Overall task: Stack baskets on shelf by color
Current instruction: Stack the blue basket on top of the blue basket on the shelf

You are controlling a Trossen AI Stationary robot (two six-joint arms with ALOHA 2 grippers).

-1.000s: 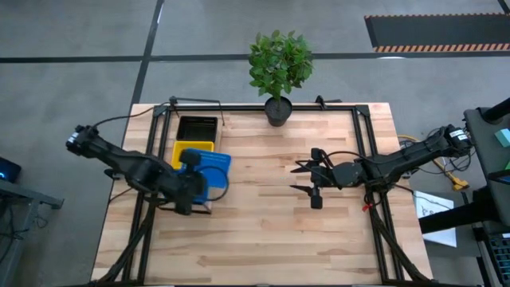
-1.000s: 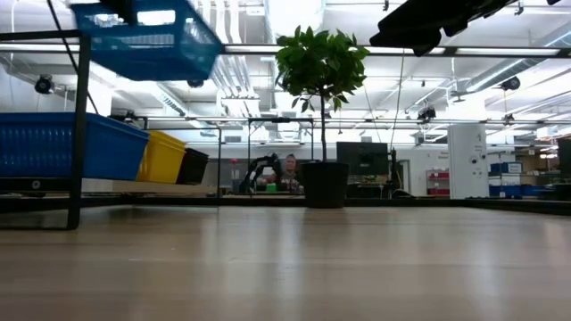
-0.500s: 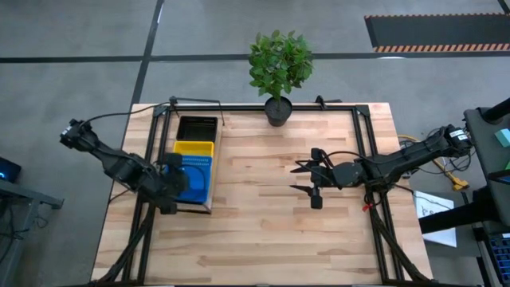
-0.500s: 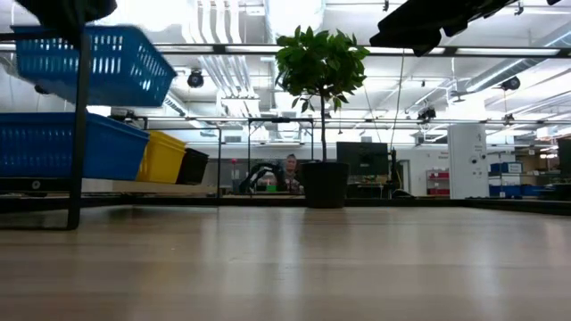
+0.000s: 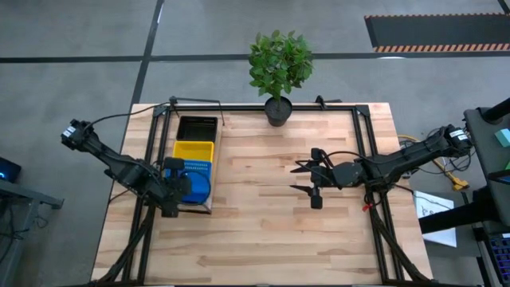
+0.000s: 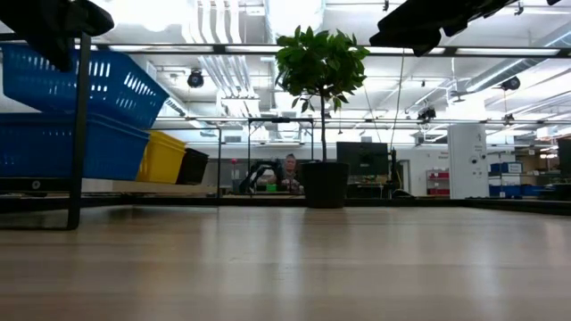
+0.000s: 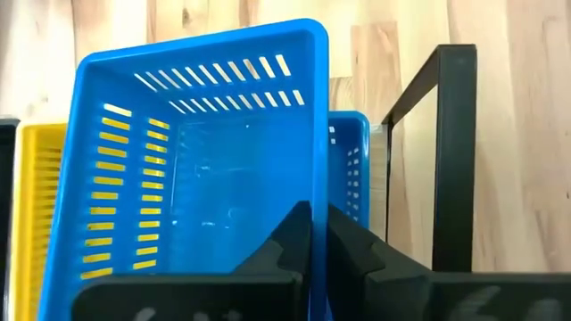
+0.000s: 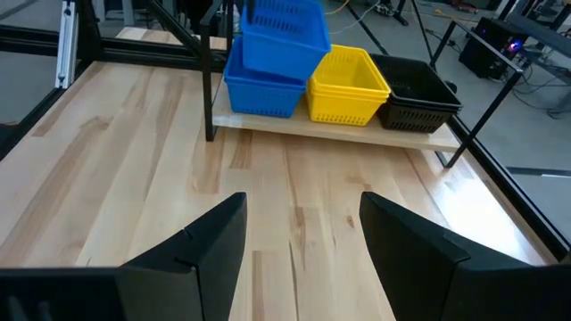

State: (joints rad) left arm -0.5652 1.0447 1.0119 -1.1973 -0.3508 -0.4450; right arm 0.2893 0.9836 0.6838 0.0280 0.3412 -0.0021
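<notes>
My left gripper (image 5: 179,185) is shut on a blue basket (image 5: 194,177) and hangs over the near end of the shelf (image 8: 332,134). The basket is tilted above another blue basket (image 6: 62,147) standing on the shelf board. Whether the two touch, I cannot tell. Beyond them on the board stand a yellow basket (image 5: 195,150) and a black basket (image 5: 198,127). My right gripper (image 5: 299,177) is open and hovers over the middle of the table, holding nothing. My left gripper (image 7: 312,214) has the blue basket by one side wall (image 7: 314,183), at the end nearest the wrist. One finger is inside the basket and one outside. The basket hangs tilted (image 6: 80,76), its far end lower, above the blue basket below (image 7: 350,169).
A potted plant (image 5: 279,68) stands at the table's far edge. The shelf's black metal frame post (image 7: 446,152) rises right beside the held basket. Black frame rails (image 5: 366,135) run along the table's sides. Bare planks (image 5: 255,223) lie between shelf and right arm.
My left gripper has carried the blue basket toward the table's left edge and down, from beside the shelf to over the blue basket on the board. The held basket now sits lower and tilted, its low end near the lower basket's rim. The hold stayed shut.
</notes>
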